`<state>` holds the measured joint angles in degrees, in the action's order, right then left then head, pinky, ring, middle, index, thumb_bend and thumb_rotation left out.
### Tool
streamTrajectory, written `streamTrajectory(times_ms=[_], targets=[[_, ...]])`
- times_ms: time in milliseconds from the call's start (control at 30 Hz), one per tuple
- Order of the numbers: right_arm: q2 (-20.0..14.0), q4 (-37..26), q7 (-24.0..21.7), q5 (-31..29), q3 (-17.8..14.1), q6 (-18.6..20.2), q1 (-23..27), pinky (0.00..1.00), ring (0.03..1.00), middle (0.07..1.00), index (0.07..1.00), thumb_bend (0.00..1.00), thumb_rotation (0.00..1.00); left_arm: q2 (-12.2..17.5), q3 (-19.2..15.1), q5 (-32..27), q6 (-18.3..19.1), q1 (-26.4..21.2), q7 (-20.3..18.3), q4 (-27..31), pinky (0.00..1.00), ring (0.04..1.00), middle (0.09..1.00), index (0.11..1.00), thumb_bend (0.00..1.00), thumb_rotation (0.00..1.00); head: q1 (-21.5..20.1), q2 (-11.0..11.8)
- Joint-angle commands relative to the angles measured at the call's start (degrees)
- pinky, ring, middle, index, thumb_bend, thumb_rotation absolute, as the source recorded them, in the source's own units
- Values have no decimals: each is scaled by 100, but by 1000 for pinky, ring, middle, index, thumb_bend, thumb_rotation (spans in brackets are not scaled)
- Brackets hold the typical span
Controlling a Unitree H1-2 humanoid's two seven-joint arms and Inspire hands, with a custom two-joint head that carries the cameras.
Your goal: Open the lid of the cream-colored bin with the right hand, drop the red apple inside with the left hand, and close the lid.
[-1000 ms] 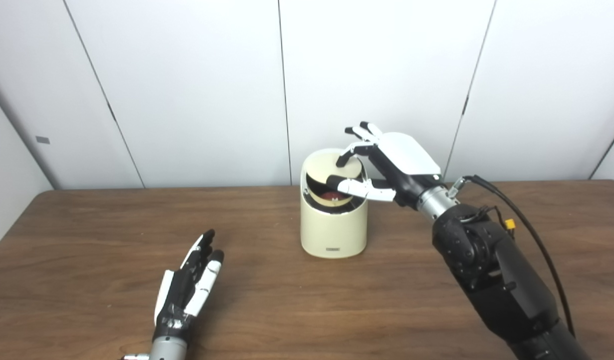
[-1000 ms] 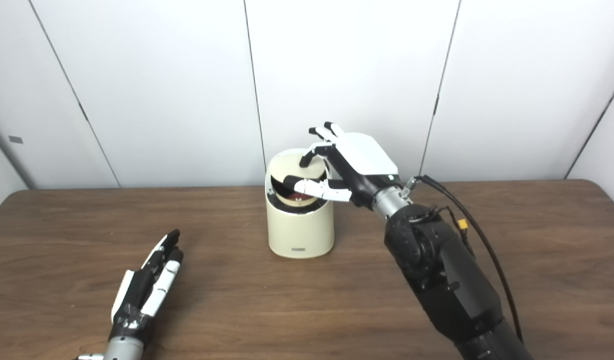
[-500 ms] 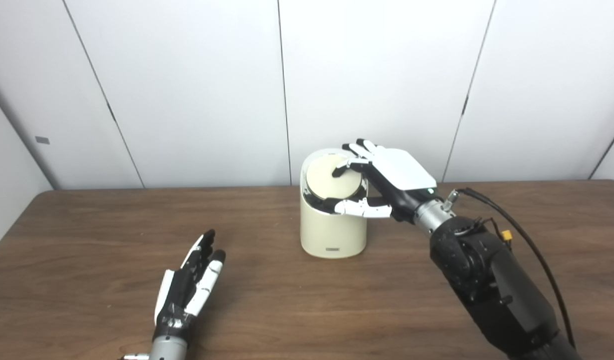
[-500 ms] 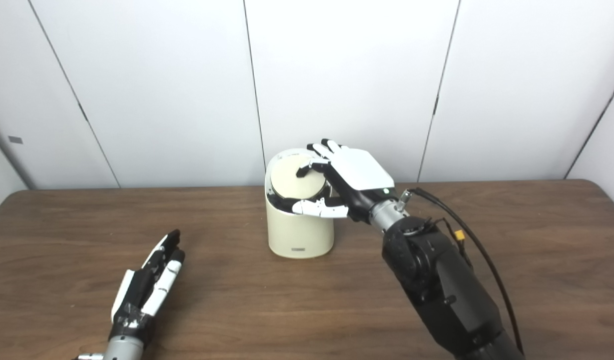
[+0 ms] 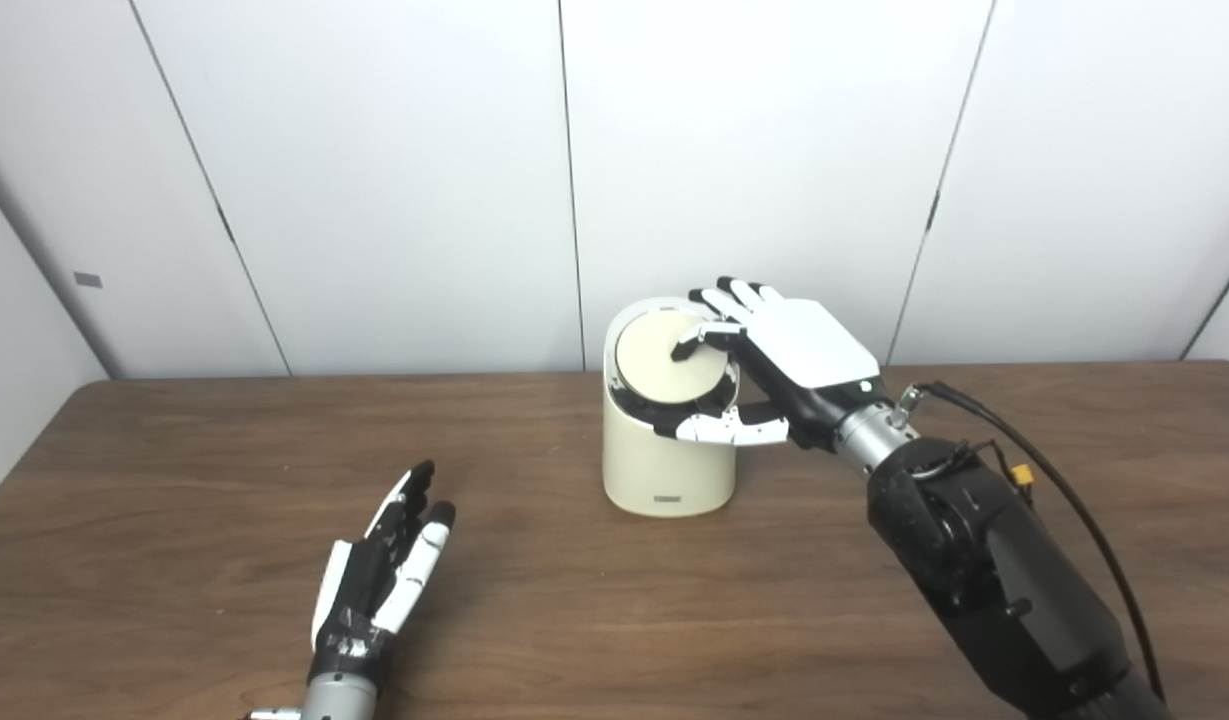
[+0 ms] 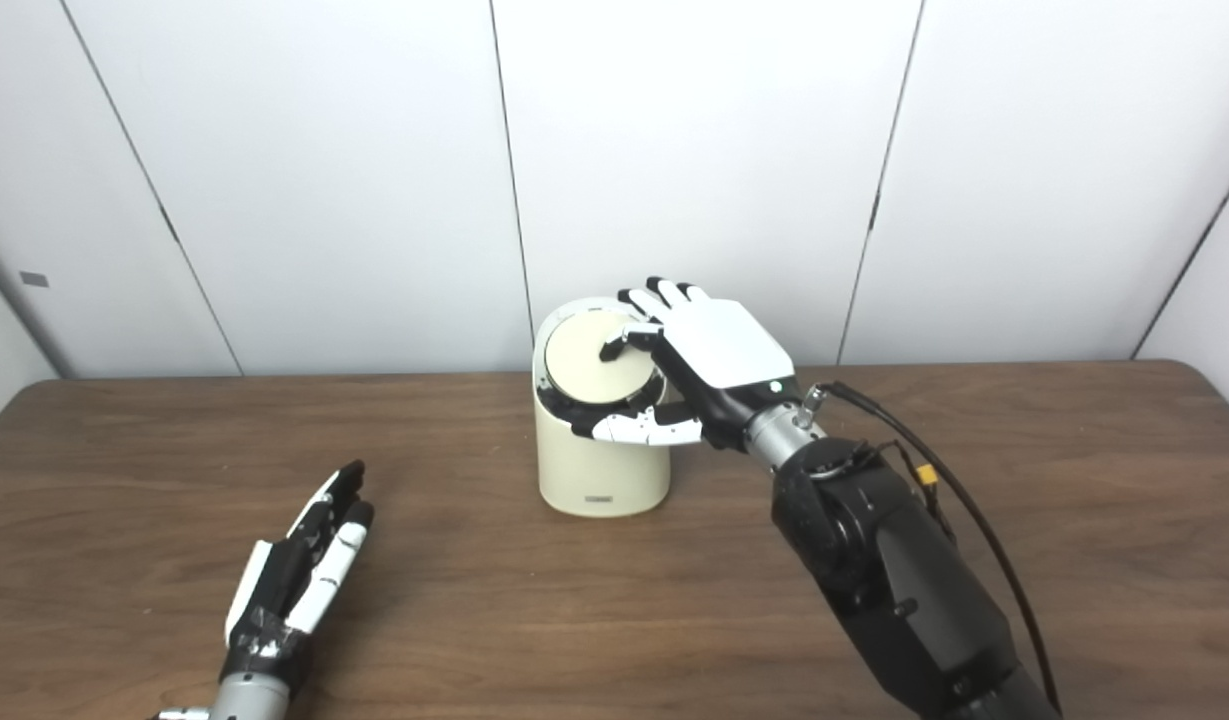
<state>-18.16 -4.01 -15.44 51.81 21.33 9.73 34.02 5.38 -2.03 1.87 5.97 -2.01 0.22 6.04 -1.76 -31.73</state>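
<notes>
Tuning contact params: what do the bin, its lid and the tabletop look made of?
Cream-colored bin: likely plastic, smooth with a soft sheen and rounded moulded edges. Lid: same cream, matte, probably plastic, in a dark ring. Table: wood-grain surface, low gloss; solid wood or laminate cannot be told.

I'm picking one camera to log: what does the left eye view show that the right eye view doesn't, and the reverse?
Only the left eye view: a wider strip of the side wall. Only the right eye view: the far right corner of the table. Both: the cream bin with its lid down on top, the right hand resting on the lid, the left hand open above the table. Neither shows an apple.
</notes>
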Motion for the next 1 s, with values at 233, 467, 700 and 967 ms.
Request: streamTrajectory(times_ms=[233,467,700,967], targets=[[-148,20,-52,344,135,-145,-28,983,1000,954,674,570,930,-23,20,-69,32,-5,-67,86,953,975,974,960,568,672,-26,-28],[-144,103,-24,568,294,-242,-11,973,1000,949,674,572,964,-18,33,-31,86,7,-58,152,973,977,973,959,575,681,-15,-74],[-114,208,-59,763,405,-200,10,952,990,940,685,575,990,-25,42,-19,74,-7,-54,155,962,978,972,955,589,696,2,-88],[-71,-43,-87,646,234,-48,-46,964,1000,945,696,569,945,1,48,42,194,-7,-43,221,971,973,967,952,569,713,-9,-82]])
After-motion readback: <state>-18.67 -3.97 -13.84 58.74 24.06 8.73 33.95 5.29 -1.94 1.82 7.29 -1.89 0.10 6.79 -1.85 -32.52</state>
